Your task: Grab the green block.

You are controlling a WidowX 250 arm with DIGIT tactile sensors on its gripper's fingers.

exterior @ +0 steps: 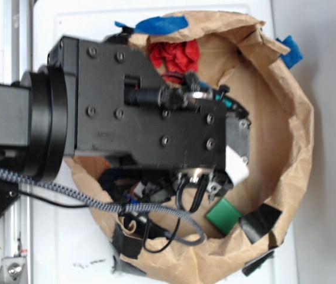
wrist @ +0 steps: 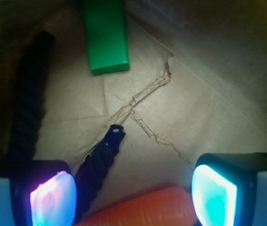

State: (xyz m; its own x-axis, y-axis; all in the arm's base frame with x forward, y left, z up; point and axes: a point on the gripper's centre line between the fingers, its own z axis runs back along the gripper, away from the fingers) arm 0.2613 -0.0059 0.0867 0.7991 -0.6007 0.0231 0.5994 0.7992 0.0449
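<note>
The green block (wrist: 106, 37) lies flat on the brown paper floor at the top of the wrist view, well ahead of my fingertips. In the exterior view the green block (exterior: 223, 215) shows just below the arm's front end, inside the paper bag. My gripper (wrist: 133, 190) is open; its two glowing pads (wrist: 53, 200) stand wide apart at the bottom corners with nothing gripped. An orange ribbed toy carrot (wrist: 145, 209) lies low between the pads. In the exterior view the fingers are hidden under the arm.
A black rope (wrist: 100, 157) runs up between the pads, and another thick black rope (wrist: 27, 103) lies at left. The brown paper bag wall (exterior: 286, 154) rings the workspace. A red cloth (exterior: 174, 54) sits at the bag's far side. Black tape patches (exterior: 259, 222) mark the rim.
</note>
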